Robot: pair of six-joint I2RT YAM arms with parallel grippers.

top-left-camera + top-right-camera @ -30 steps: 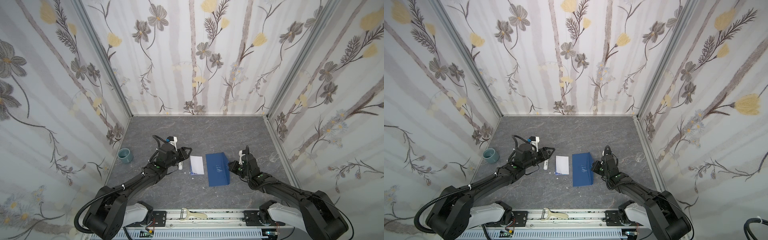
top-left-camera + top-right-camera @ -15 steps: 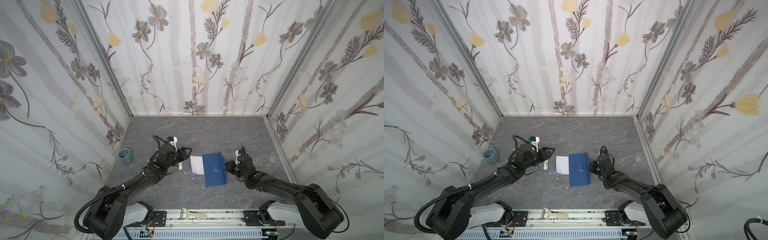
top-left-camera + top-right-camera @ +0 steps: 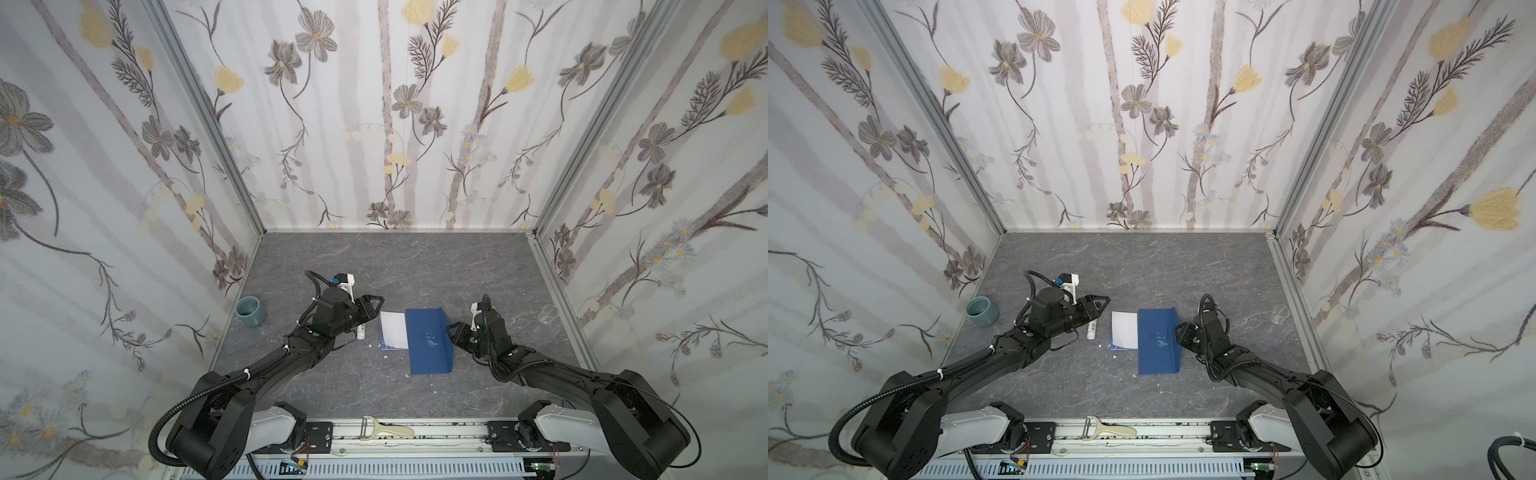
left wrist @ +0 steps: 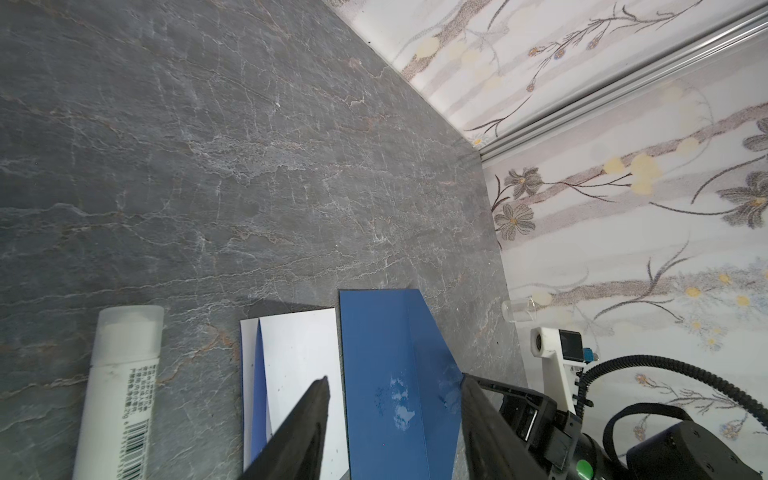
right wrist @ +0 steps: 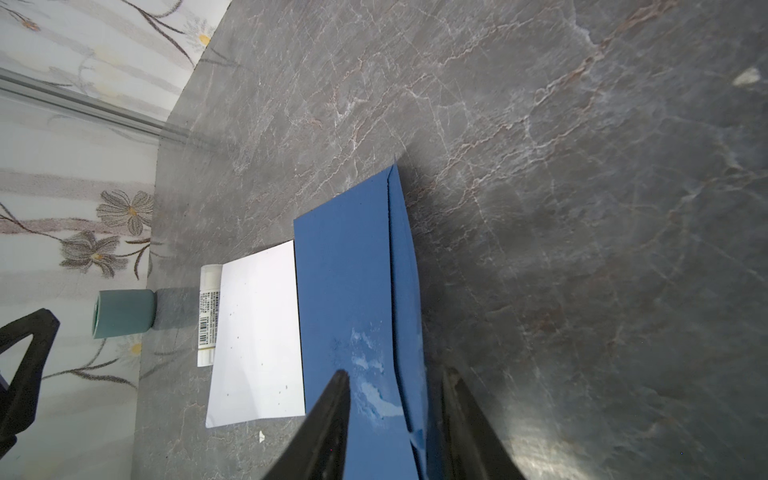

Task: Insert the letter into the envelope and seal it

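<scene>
The dark blue envelope (image 3: pixel 428 340) lies flat on the grey table (image 3: pixel 415 266), about midway between the two arms, with a pale smear near its centre. Its flap runs along the side toward the right arm.

The right pincer (image 3: pixel 451 330) sits low at that flap side, right up against the envelope's edge. From its own wrist camera the two fingers stand apart, and the fold of the flap runs between them (image 5: pixel 395 370) — the jaws are open and pinch nothing that I can see.

The letter (image 3: pixel 394 330) lies white side up on the envelope's other side, with a bit of blue border showing at its near corner. Its edge meets the envelope's edge, but I can't tell whether it slips under or inside.

The left pincer (image 3: pixel 376 305) hovers by the letter's far corner, its tips just beside the paper. In its wrist view the fingers are spread wide and hold nothing — one shows over the letter and the other over the envelope's flap side.

A white glue stick (image 3: pixel 360 331) lies just beside the letter, under the left pincer. A teal cup (image 3: pixel 250 311) stands well off by the left wall, and a small clear cup (image 3: pixel 549 313) stands near the right wall.
</scene>
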